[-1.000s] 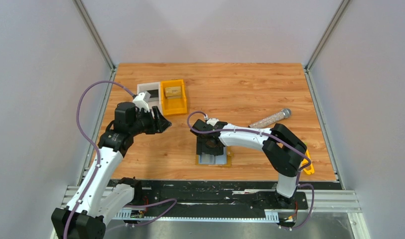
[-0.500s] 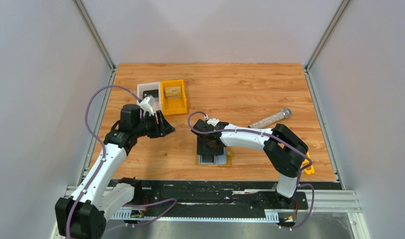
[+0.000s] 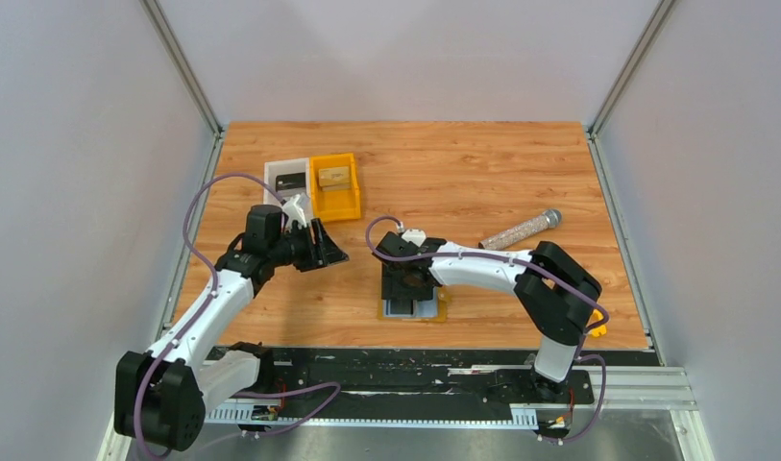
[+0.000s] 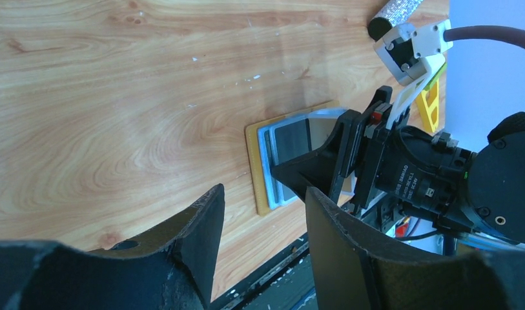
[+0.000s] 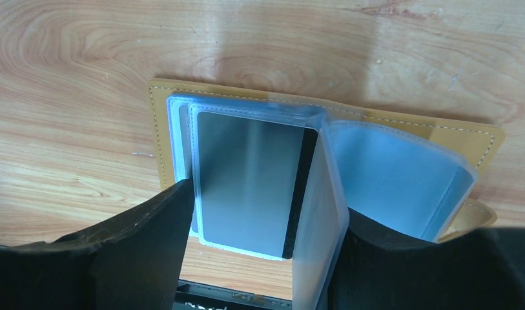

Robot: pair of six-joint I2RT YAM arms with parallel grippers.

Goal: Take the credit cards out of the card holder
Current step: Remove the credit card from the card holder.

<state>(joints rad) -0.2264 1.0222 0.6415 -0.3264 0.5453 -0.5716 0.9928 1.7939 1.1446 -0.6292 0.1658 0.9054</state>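
The mustard-tan card holder (image 3: 434, 310) lies open near the table's front edge, with clear light-blue sleeves fanned up (image 5: 401, 177). A silver card with a black stripe (image 5: 247, 184) sits in one sleeve. My right gripper (image 3: 409, 284) hangs right over the holder, open (image 5: 266, 216). Its fingers stand on either side of the carded sleeve, and one upright sleeve leans on the right finger (image 5: 401, 271). My left gripper (image 3: 330, 253) is open and empty (image 4: 263, 206), left of the holder and pointing at it. The left wrist view shows the holder (image 4: 279, 155) under the right gripper (image 4: 334, 165).
A white tray (image 3: 274, 171) holding a dark card and an orange bin (image 3: 336, 204) with tan cards stand at the back left. A tube with a grey cap (image 3: 519, 230) lies to the right. A yellow-orange tool (image 3: 596, 327) lies by the right arm's base.
My left arm has swung from beside the white tray toward the right and nearer the card holder. The right gripper has stayed over the holder.
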